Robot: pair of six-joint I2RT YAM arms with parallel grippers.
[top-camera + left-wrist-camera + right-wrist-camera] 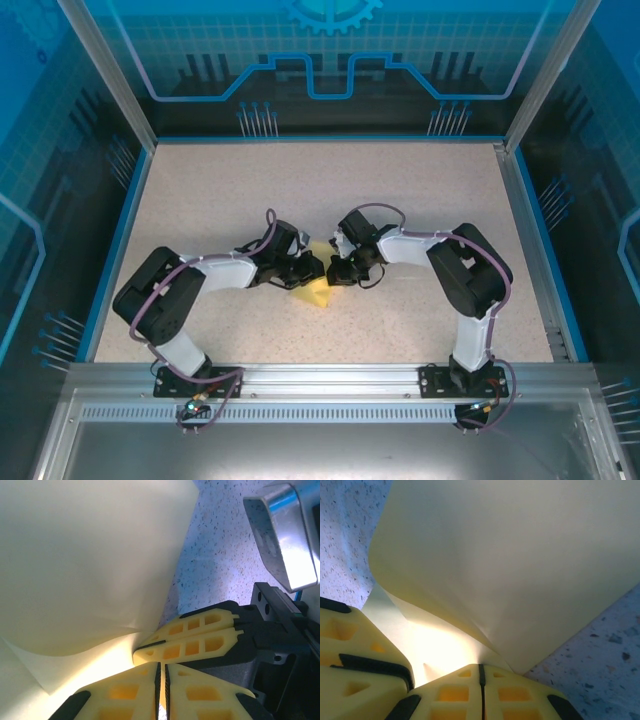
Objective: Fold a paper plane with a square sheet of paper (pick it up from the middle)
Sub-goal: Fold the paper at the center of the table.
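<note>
Square sheet of paper (316,292), bowed into a loose fold, sits at the centre of the worktop (420,200), with our left tool (161,680) and right tool (481,677) both clamped shut on it. We judge the edges should be matched before we press the crease. Wrist views reveal the pinch and the lifted layers; overhead places the sheet between the arms.

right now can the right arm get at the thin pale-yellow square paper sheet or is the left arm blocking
Probably yes: the right gripper looks shut on an edge of the pale-yellow paper sheet. The left gripper pinches the same sheet beside it, without blocking.
</note>
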